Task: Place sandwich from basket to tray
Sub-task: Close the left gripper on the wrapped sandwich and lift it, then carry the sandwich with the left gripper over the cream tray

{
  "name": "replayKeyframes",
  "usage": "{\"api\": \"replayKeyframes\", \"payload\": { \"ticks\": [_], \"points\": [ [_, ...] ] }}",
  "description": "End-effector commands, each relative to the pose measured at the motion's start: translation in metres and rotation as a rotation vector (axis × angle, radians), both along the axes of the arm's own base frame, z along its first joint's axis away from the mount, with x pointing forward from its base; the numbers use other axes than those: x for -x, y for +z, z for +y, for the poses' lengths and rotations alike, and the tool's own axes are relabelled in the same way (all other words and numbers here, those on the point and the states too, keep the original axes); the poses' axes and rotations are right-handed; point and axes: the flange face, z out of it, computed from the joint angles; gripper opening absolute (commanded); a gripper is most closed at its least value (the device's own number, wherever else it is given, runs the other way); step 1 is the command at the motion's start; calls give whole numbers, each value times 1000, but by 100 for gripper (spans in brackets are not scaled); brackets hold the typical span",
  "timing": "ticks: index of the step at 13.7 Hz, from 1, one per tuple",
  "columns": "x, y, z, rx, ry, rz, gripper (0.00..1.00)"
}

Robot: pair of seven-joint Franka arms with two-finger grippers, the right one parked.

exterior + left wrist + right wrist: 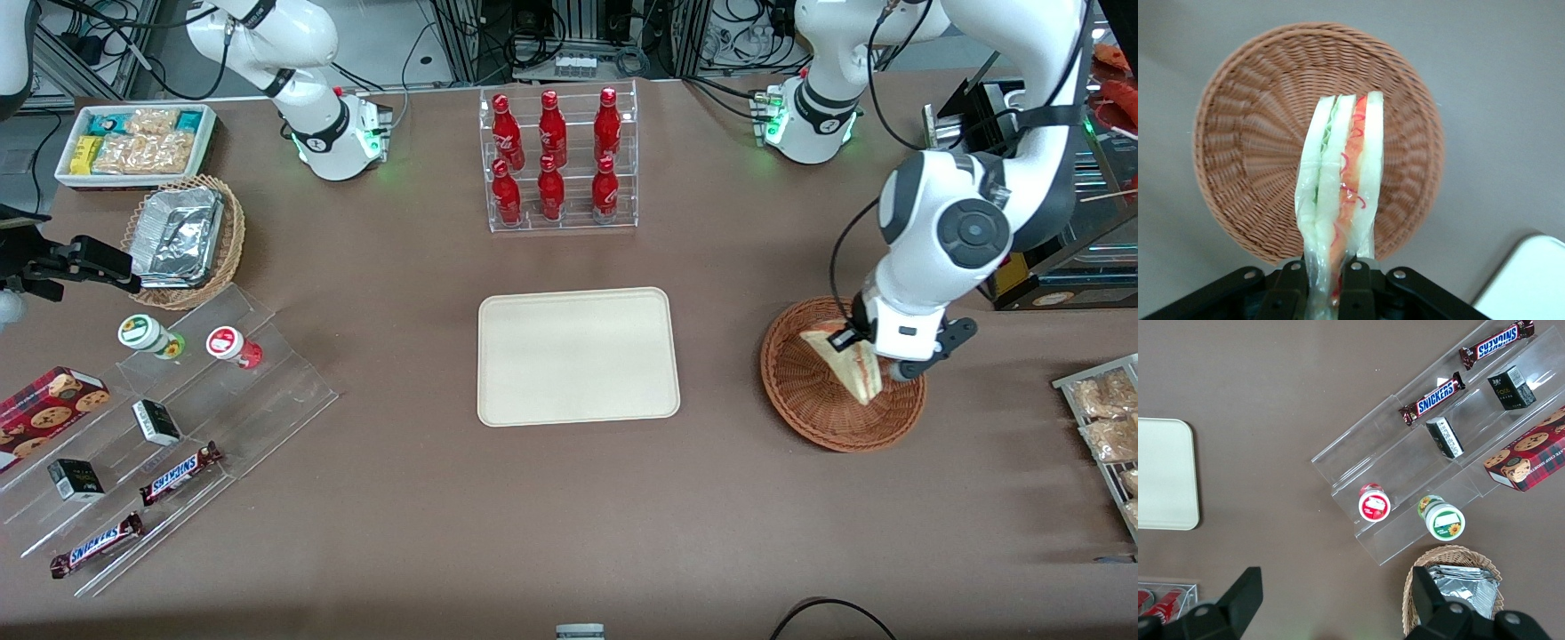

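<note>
Nearest the front camera, two Snickers bars point(180, 473) and small dark boxes point(75, 480) are lying on a clear acrylic stepped stand point(267, 391) toward the parked arm's end of the table, with a red cookie box point(49, 402) beside them and two round-lidded cups point(152, 336) sitting at the stand's far end.

Farther in, the flat cream rectangular tray point(578, 356) with rounded corners is resting on the brown table point(569, 516) with nothing on it. Beside it, toward the working arm's end, the round reddish-brown woven wicker basket point(805, 400) is sitting on the table. The left arm's gripper point(1335, 283) is hanging over this basket, its fingers point(1293, 293) clamping the small triangular wedge sandwich point(845, 360) of pale bread with red and green filling. In the wrist view the sandwich point(1341, 193) is standing on edge, pinched at one end, with the basket point(1251, 153) below it and a corner of the tray point(1531, 280) showing. Whether the sandwich's lower tip is touching the weave cannot be told.

Farther still, a tan wicker basket of foil containers point(182, 240), a clear rack of red bottles point(557, 160) and a white box of snack packets point(133, 142) are standing.
</note>
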Motion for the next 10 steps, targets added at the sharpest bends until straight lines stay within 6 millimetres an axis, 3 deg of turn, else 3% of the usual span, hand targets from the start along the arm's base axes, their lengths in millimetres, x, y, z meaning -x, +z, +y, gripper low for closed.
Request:
{"api": "replayKeyframes", "payload": {
  "ticks": [1, 10],
  "points": [
    [6, 2, -52, -13, -90, 1, 0],
    [19, -27, -253, -14, -366, 60, 0]
  ]
}}
